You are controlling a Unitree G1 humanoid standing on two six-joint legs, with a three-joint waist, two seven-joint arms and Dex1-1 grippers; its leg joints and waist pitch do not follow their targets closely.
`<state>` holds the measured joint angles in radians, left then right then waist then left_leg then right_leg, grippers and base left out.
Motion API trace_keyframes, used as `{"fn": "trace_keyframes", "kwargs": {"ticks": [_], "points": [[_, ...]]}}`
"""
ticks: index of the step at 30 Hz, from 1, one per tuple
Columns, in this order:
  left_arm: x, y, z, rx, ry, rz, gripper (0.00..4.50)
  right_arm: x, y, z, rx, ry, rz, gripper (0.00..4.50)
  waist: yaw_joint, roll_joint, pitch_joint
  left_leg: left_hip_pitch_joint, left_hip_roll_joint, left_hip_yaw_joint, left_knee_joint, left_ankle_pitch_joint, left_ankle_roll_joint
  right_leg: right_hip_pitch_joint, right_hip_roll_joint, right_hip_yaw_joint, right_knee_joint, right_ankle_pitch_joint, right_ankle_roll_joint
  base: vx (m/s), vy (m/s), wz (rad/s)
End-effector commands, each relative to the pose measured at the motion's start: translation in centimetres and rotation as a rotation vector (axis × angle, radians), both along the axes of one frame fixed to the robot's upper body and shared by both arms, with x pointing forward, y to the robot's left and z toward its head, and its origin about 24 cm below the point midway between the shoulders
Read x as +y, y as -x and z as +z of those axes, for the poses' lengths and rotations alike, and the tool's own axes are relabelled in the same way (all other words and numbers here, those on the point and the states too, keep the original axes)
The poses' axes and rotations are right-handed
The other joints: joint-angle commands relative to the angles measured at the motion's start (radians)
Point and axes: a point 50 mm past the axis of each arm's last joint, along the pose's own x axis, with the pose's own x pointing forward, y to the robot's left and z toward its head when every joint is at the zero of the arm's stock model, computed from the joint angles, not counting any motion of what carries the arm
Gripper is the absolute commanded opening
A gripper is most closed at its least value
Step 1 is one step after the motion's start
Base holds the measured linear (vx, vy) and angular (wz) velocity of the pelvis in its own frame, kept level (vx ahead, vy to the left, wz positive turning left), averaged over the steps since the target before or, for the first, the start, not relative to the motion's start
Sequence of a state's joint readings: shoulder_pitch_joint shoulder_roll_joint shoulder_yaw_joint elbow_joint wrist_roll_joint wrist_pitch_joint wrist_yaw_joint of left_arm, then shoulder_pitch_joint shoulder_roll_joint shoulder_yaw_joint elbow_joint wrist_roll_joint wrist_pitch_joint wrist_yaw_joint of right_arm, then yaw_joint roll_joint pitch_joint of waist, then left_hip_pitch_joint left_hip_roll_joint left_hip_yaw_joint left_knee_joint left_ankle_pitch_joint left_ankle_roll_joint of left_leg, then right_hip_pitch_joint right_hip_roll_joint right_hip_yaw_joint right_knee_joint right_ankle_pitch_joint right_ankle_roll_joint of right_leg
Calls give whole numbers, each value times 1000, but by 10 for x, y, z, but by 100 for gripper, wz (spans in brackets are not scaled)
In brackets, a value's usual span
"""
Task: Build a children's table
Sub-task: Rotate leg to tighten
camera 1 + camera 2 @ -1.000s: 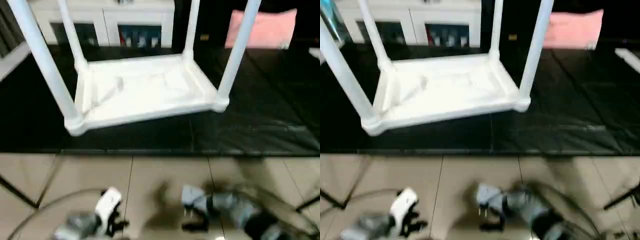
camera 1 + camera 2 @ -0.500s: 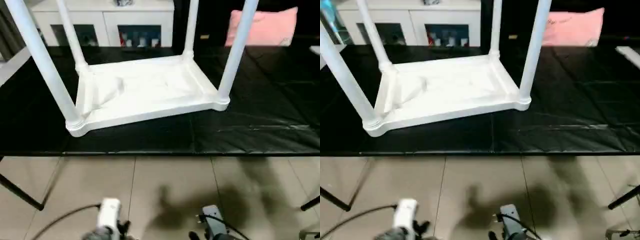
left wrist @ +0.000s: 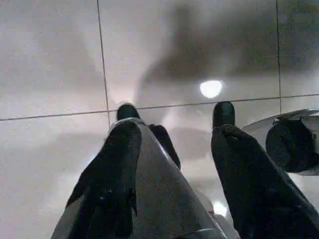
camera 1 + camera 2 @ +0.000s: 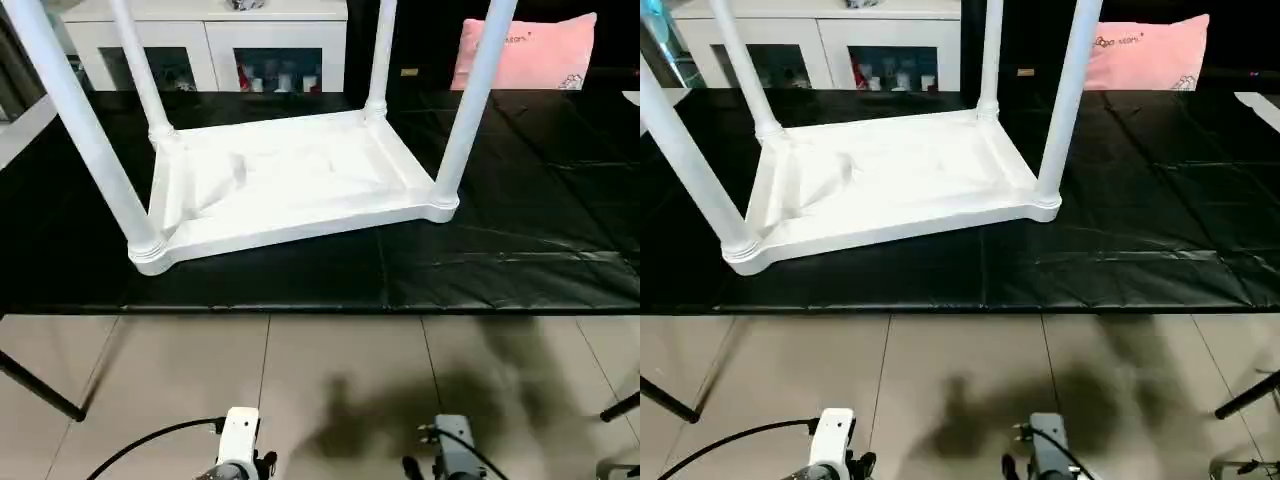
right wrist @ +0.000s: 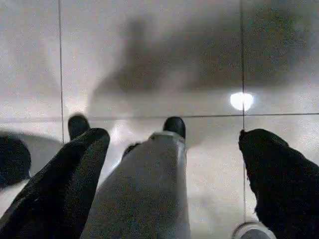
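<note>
- While our head camera looks down over the edge of the work surface, we see the white plastic rectangular tabletop (image 4: 290, 180) lying upside down on the black sheet-covered table (image 4: 520, 250), its ribbed underside facing up.
- All four long white tapered tube legs stand upright in the round corner sockets: the near-left leg (image 4: 85, 130), the far-left leg (image 4: 140, 70), the far-right leg (image 4: 380, 55) and the near-right leg (image 4: 470, 100).
- The tabletop sits turned at a slight angle to the black table's front edge, well back from our arms.
- Behind it stands a white glass-door cabinet (image 4: 210, 45), and to the right of that a pink cushion (image 4: 525, 50) rests at the far side.
- Below the front edge lies the beige tiled floor (image 4: 330, 370), with a dark shadow across it.
- Our left gripper (image 3: 174, 124) hangs over the floor tiles, its two black fingers (image 3: 114, 169) spread apart with nothing between them.
- Our right gripper (image 5: 167, 144) likewise points at the floor, its black fingers (image 5: 75, 164) set wide and holding nothing.
- In the head view, the tops of both wrists show at the bottom edge, the left with a white block (image 4: 240, 450) and a black cable (image 4: 140, 445) curving off to the side.
- Both grippers are well apart from the tabletop and its legs.
</note>
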<state>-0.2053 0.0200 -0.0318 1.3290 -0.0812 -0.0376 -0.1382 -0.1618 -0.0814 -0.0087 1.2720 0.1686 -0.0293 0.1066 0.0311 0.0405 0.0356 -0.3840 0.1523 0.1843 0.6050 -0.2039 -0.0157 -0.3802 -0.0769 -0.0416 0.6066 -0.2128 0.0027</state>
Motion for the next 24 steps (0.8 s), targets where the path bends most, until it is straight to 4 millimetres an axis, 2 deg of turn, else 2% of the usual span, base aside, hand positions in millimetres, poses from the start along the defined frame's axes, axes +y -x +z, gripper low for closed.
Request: {"fn": "trace_keyframes", "kwargs": {"ticks": [1,4,6,10,12,16,21,24], "points": [[3,0,0,-3,-8,16,260,1,-4,1,1,-16,-38,450,-1,-7,-33,15,93,-42,-98,-361,22,18,-98,50,-96,-258,-231,0,0,0],[5,2,-1,8,-6,20,260,4,-4,0,24,-30,-47,450,-1,-5,-34,16,92,-41,-98,-354,21,18,-97,50,-96,-246,-235,0,0,0],[6,3,-1,15,-13,7,260,6,1,-2,73,10,6,450,-1,4,-34,16,92,-41,-98,-345,18,17,-96,50,-94,-224,-242,0,0,0],[6,4,-2,26,-20,-6,260,9,10,-6,134,35,42,450,-2,1,-34,16,92,-41,-98,-357,13,19,-98,50,-94,-226,-247,0,0,0],[6,4,-2,21,-23,-10,260,11,9,-6,132,32,61,450,-3,3,-32,18,93,-42,-101,-378,7,17,-97,50,-97,-255,-234,0,0,0],[6,2,-1,6,-24,-13,260,17,2,-4,95,6,40,450,-2,0,-34,18,94,-42,-102,-377,6,16,-99,51,-98,-252,-232,0,0,0],[6,2,-1,10,-20,-11,260,12,7,-5,107,4,35,450,-1,2,-35,17,95,-41,-102,-349,15,19,-97,50,-95,-206,-241,0,0,0],[6,2,-1,10,-19,-10,260,9,10,-6,106,0,34,450,-1,0,-36,16,95,-38,-101,-331,26,21,-97,49,-91,-170,-249,0,0,0]]}}
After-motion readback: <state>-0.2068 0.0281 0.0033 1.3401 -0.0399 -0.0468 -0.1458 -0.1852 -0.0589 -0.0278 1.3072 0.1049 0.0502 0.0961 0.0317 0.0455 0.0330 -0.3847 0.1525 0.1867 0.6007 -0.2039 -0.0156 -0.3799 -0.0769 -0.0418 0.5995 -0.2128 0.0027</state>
